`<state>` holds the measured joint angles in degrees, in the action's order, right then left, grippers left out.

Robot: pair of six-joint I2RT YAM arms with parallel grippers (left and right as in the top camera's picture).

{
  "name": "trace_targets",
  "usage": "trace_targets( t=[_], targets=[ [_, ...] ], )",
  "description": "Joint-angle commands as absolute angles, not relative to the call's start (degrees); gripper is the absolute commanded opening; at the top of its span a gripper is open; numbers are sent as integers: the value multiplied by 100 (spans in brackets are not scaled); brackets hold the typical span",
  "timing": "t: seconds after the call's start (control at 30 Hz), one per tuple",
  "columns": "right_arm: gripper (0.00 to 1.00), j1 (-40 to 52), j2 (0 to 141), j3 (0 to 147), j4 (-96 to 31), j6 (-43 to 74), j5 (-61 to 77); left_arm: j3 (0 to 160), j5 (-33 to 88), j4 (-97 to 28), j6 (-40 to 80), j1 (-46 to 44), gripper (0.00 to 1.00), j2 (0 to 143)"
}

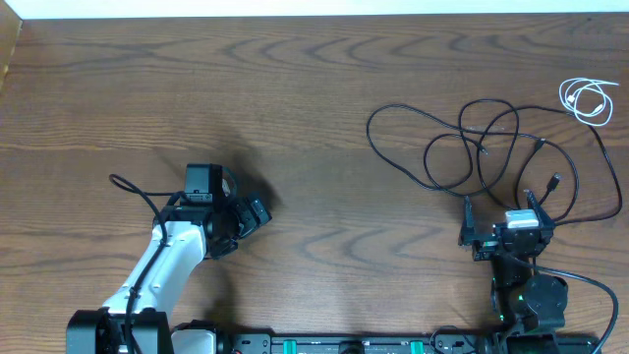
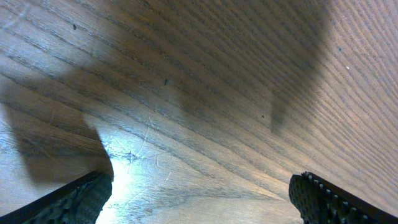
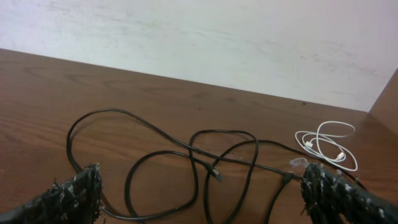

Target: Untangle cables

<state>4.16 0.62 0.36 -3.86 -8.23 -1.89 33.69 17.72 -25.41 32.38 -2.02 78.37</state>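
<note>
A long thin black cable (image 1: 393, 106) lies in loose crossing loops on the right half of the wooden table. One small plug end (image 3: 214, 173) rests inside the loops. A short white cable (image 1: 587, 100) sits coiled at the far right, touching the black one. My right gripper (image 1: 501, 211) stands open just at the near edge of the black loops. In the right wrist view the black cable (image 3: 124, 112) and the white cable (image 3: 311, 144) lie ahead of its fingertips (image 3: 339, 193), nothing between them. My left gripper (image 1: 251, 228) is open over bare wood, far from both cables.
The left wrist view shows only wood grain and shadow between the spread fingers (image 2: 74, 202). A thicker black wire (image 1: 133, 187) arcs off the left arm. The arm bases (image 1: 344, 344) line the near edge. A pale wall (image 3: 249, 37) rises behind the table's far edge.
</note>
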Motion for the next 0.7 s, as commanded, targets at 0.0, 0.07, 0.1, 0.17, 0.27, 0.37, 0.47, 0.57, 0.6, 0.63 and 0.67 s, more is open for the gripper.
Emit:
trace_targets(
  t=[0.0,0.07,0.1,0.17,0.27,0.37,0.47,0.57,0.6,0.63,0.67],
  targets=[
    [99,471,27,30,-414,-906,-134,3229,1575,-2585,3218,-185,98,7839],
    [99,471,27,30,-414,-906,-134,3229,1575,-2585,3218,-183,98,7714],
    [99,471,27,30,-414,-906,-134,3229,1575,-2585,3218,-185,98,7605],
    [99,471,27,30,-414,-906,-134,3229,1575,-2585,3218,-183,98,7330],
    [99,471,27,30,-414,-906,-134,3229,1575,-2587,3218,-185,98,6812],
    [99,471,27,30,-414,-906,-134,3229,1575,-2585,3218,-183,98,6149],
    [99,471,27,30,-414,-906,-134,3229,1575,-2585,3218,-183,98,5476],
    [99,471,27,30,-414,-906,-134,3229,1575,-2591,3218,-183,98,4724],
    [99,471,27,30,-414,-906,-134,3229,1546,-2609,3212,-183,98,4449],
    [99,471,27,30,-414,-906,-134,3229,1457,-2644,3214,-178,98,4080],
    [99,471,27,30,-414,-906,-134,3229,1420,-2657,3216,-178,98,3717]
  ],
)
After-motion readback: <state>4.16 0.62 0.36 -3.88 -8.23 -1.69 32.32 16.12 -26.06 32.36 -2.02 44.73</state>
